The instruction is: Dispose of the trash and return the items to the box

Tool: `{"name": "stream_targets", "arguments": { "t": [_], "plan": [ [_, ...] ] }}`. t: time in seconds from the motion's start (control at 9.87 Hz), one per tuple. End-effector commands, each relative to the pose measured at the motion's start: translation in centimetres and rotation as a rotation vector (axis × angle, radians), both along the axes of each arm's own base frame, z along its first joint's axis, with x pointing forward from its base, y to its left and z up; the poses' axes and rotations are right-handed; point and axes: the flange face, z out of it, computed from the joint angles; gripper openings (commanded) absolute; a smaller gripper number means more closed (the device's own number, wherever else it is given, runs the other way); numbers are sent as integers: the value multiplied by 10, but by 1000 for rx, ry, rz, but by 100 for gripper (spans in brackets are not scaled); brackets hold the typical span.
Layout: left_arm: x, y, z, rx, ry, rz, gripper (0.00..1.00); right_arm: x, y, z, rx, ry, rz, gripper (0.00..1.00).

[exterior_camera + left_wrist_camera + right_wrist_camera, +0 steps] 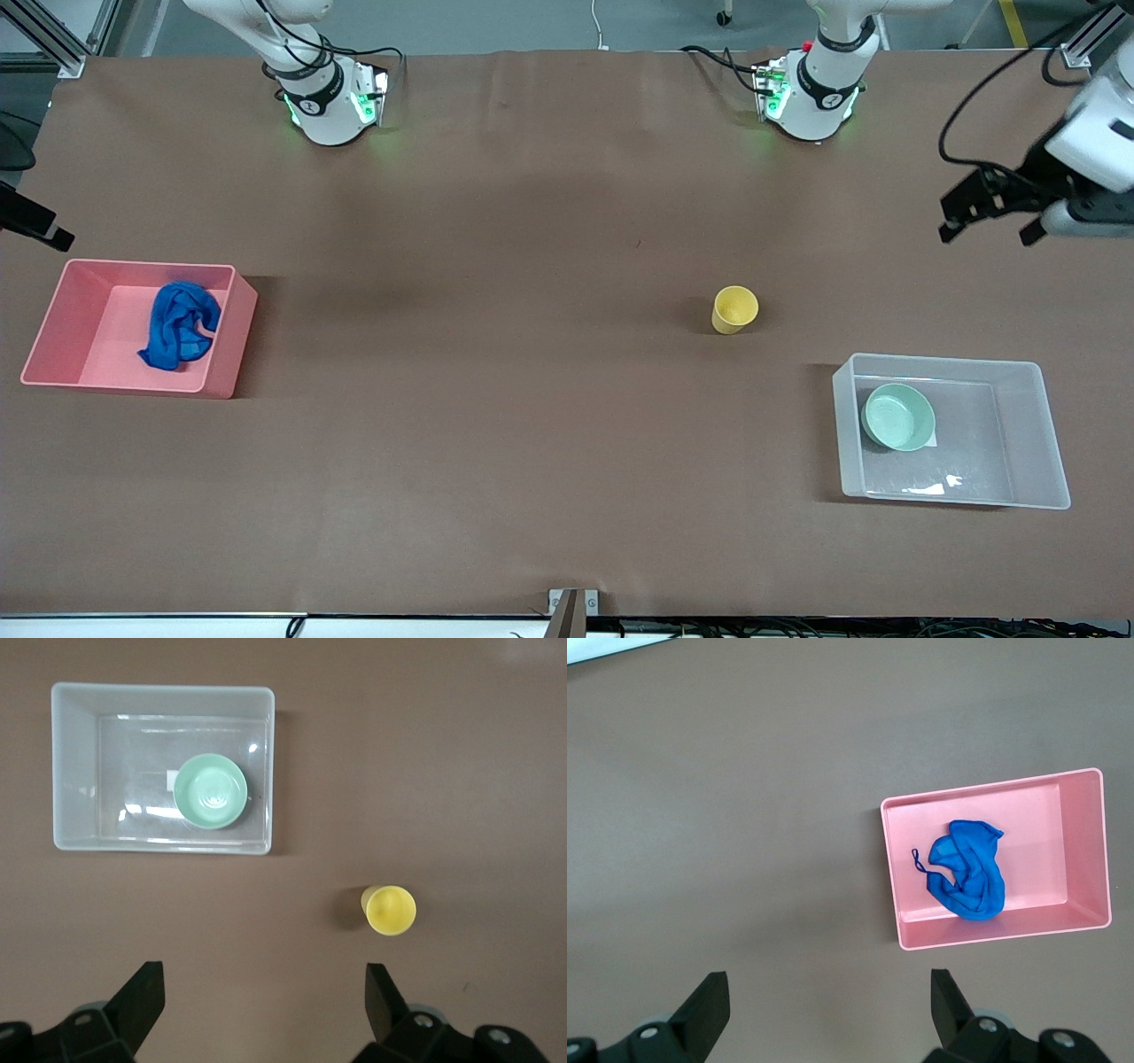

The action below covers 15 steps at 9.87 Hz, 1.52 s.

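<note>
Lettering on the small white label (174, 779) on the box's floor was too small to read, and the mint-green bowl (898, 416) covered most of it. The bowl sat upright inside the box (1045, 434), toward the end facing the table's (532, 399) middle.

The right gripper (828, 1001) was cut off at the nine o'clock edge of the front view, with only a dark tip showing there. Its wrist view showed its fingers (709, 1005) spread wide and holding nothing. The pink bin (226, 346) lay at about four o'clock from it, with the blue rag (180, 326) crumpled inside.

The left gripper (988, 232) hung over bare table at the left arm's end. Its fingers (146, 992) were also wide apart and empty. In the front view the yellow cup (734, 308) stood upright on the table at about eight o'clock from it, well apart. The box lay at about six o'clock. The cup stood outside the box, near it and farther from the front camera.
</note>
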Motion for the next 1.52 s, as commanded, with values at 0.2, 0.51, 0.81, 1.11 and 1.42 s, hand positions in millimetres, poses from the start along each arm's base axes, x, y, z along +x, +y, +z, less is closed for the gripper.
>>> {"name": "stream_targets", "arguments": {
  "t": [0.2, 0.51, 0.81, 1.11, 1.42],
  "plan": [
    [-9, -36, -106, -6, 49, -39, 100, -2, 6, 3, -23, 20, 26, 100],
    [-12, -75, -218, -8, 61, -96, 100, -5, -1, 0, -23, 41, 34, 100],
    [-9, -108, -318, -27, 134, -144, 99, -5, -8, 0, -35, 40, 51, 100],
    [-12, -112, -393, -58, 174, -138, 95, -5, -5, 1, -53, 40, 60, 100],
    [-29, -109, -422, -60, 189, -135, 47, -5, -5, 0, -51, 43, 57, 100]
  ]
}}
